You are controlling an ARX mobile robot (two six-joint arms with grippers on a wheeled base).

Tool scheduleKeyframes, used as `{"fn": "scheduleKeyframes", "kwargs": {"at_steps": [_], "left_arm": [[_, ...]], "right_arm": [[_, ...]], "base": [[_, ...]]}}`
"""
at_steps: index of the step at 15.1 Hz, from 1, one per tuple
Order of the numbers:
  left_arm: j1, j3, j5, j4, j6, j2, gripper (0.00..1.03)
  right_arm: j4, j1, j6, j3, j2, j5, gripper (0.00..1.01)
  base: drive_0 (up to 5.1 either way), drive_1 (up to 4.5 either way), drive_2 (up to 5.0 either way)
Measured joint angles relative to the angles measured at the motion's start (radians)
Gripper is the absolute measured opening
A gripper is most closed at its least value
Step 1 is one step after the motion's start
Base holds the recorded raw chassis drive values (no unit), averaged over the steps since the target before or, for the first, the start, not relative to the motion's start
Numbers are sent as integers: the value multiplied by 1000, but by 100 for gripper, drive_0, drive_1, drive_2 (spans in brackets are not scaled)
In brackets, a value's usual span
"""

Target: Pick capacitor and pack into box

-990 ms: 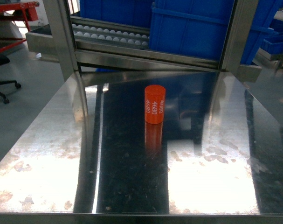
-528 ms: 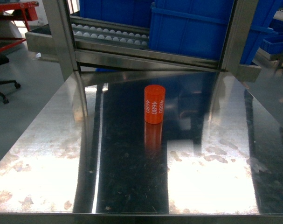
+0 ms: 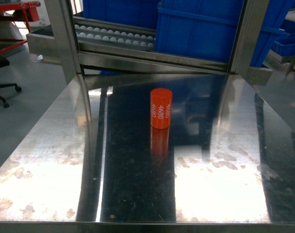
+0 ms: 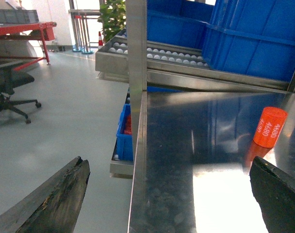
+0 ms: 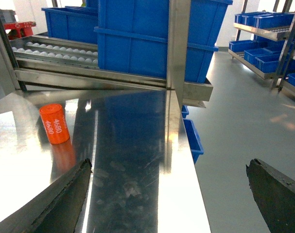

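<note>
Blue plastic bins [image 3: 205,24] stand on the roller rack [image 3: 115,38] behind my surface [image 3: 137,184]; their interiors face away from every view, so I cannot tell what they hold. In the left wrist view, a further blue bin [image 4: 124,133] sits below the surface's left edge with something red inside it, too small to identify. In the right wrist view, more blue bins [image 5: 264,19] fill shelving at the far right. The capacitor [image 3: 161,108] stands upright on the steel surface, long axis vertical, flat end up, a little back of centre and clear of all other objects; its reflection shows in the steel just in front of it. Pale printing runs lengthwise down its side and reads "4680", repeated in adjacent columns. In the left wrist view the capacitor [image 4: 269,127] appears at the right and looks slightly tilted; in the right wrist view it [image 5: 54,123] stands at the left. My left tool [image 4: 166,204] is spread wide, its dark fingers [image 4: 55,199] at the two bottom corners of the view, holding nothing, near the surface's left edge. My right tool [image 5: 166,204] is likewise spread wide and empty, its fingers [image 5: 57,201] low in the view, near the right edge. Neither tool touches the capacitor.
</note>
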Motion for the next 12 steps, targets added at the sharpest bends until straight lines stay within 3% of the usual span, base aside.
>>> {"fn": "scheduleKeyframes", "kwargs": {"at_steps": [6, 7, 8, 9, 11, 12], "left_arm": [[0, 0, 0, 0, 0, 0, 98], [-52, 5, -127, -14, -12, 34, 98], [-100, 7, -254, 81, -24, 161, 98], [-80, 8, -278, 207, -31, 292, 98], [-29, 76, -214, 530, -41, 629, 98], [-42, 168, -152, 708, -43, 851, 98]], "right_arm": [[0, 0, 0, 0, 0, 0, 98], [0, 0, 0, 0, 0, 0, 98], [0, 0, 0, 0, 0, 0, 98], [0, 0, 0, 0, 0, 0, 98], [0, 0, 0, 0, 0, 0, 98], [0, 0, 0, 0, 0, 0, 98]], "base": [[0, 0, 0], [0, 0, 0], [0, 0, 0], [0, 0, 0], [0, 0, 0], [0, 0, 0]]}}
